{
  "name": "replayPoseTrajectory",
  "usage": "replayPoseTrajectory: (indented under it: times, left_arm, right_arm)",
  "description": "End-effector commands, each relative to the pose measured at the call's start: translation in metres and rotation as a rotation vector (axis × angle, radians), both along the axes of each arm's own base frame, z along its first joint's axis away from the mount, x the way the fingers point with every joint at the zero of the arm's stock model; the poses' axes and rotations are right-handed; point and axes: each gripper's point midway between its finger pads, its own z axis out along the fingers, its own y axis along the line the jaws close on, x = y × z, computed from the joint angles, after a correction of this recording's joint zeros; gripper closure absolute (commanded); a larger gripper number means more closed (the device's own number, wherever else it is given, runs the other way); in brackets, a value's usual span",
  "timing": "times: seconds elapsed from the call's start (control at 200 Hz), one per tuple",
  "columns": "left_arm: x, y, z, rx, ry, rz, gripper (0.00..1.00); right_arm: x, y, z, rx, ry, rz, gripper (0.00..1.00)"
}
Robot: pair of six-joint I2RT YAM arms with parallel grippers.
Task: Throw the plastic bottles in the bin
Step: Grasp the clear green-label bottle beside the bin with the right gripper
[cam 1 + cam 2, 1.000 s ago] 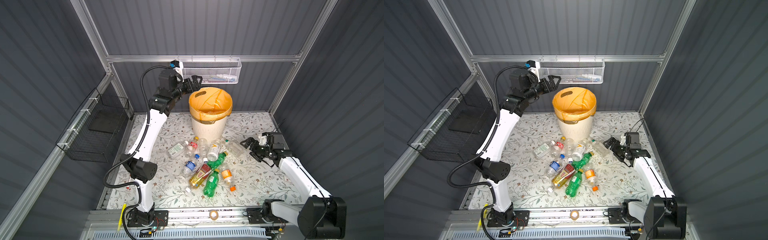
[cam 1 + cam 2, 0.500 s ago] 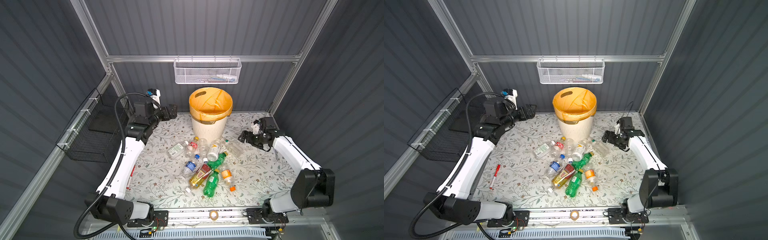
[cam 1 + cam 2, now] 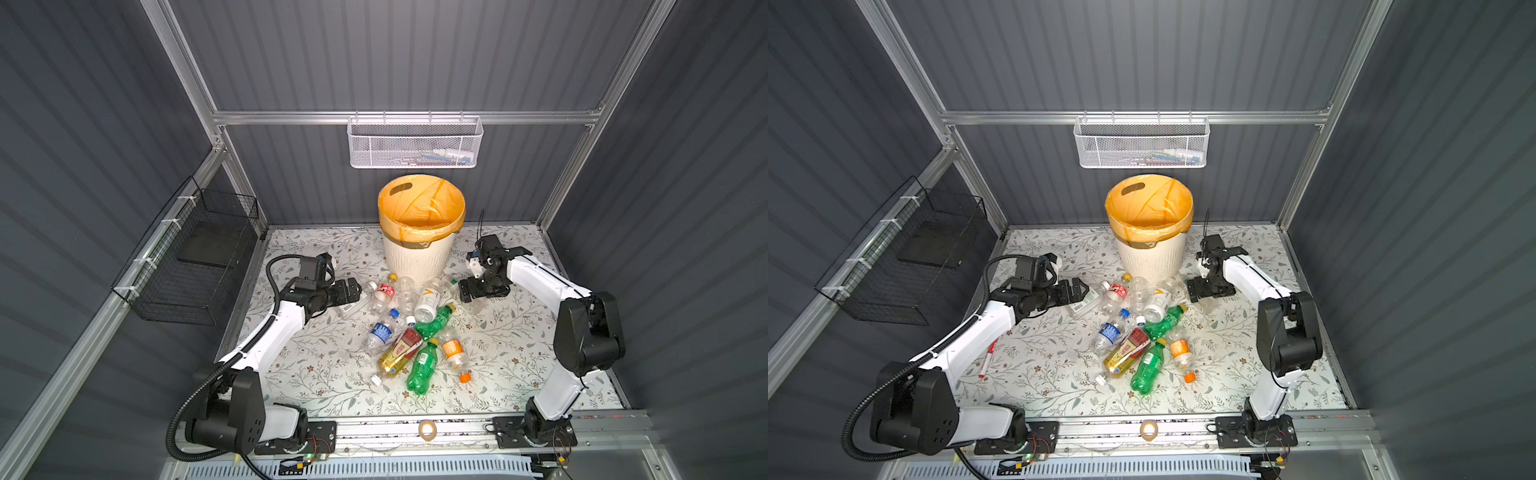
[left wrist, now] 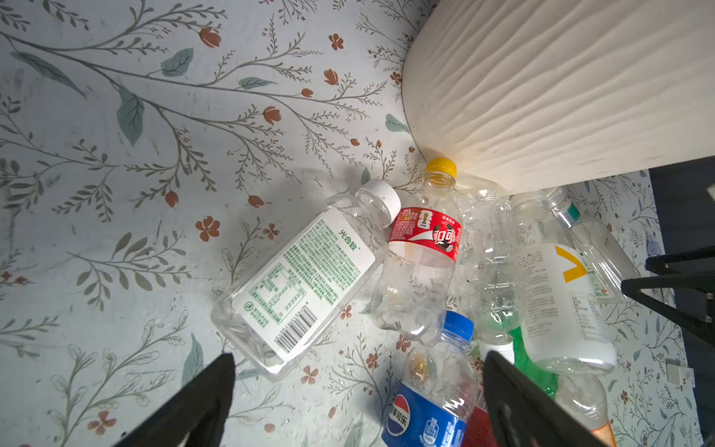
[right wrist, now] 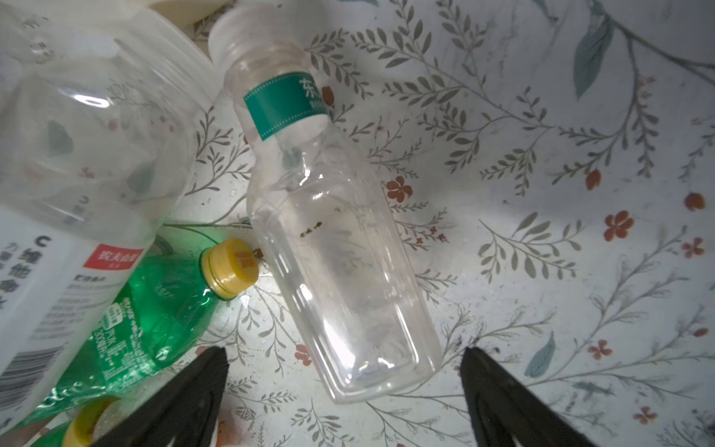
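Several plastic bottles (image 3: 409,328) (image 3: 1136,328) lie in a heap on the floral table in front of the cream ribbed bin (image 3: 417,259) (image 3: 1148,262) with its orange bag. My left gripper (image 3: 354,290) (image 4: 358,387) hangs open low at the heap's left edge, over a square clear bottle with a white label (image 4: 305,278) and a blue-labelled bottle (image 4: 437,398). My right gripper (image 3: 466,293) (image 5: 344,387) is open at the heap's right edge, its jaws either side of the base of a clear teal-labelled bottle (image 5: 332,240), not touching it.
A white mesh basket (image 3: 415,143) hangs on the back wall above the bin. A black wire basket (image 3: 191,257) is on the left wall. A red marker (image 3: 987,359) lies by the left arm. A tape roll (image 3: 427,430) sits on the front rail.
My left arm swung down from beside the bin's rim to the table at the heap's left. My right gripper moved back and in, over the clear teal-labelled bottle.
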Motion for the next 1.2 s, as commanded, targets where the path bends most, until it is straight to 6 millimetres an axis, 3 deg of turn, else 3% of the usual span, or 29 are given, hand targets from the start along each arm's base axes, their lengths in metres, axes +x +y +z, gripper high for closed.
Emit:
replayPoseTrajectory:
  times: [0.0, 0.61, 0.861, 1.001, 1.196]
  left_arm:
    - [0.009, -0.004, 0.013, -0.03, -0.061, -0.005, 0.01]
    - [0.012, -0.003, -0.001, -0.032, -0.055, 0.012, 0.01]
    - [0.012, -0.003, -0.004, -0.028, -0.054, 0.013, 0.01]
    - [0.011, -0.003, -0.007, -0.028, -0.047, 0.01, 0.01]
    - [0.014, -0.005, -0.01, -0.037, -0.043, 0.006, 0.01]
  right_arm:
    - [0.008, -0.003, -0.001, -0.057, -0.011, 0.044, 0.04]
    - [0.029, 0.01, -0.031, -0.024, -0.001, 0.088, 0.08]
    - [0.026, 0.016, -0.034, 0.018, -0.002, 0.072, 0.27]
    - [0.019, 0.014, -0.032, 0.024, -0.008, 0.046, 0.44]
    - [0.007, 0.002, -0.022, 0.079, -0.031, -0.058, 0.47]
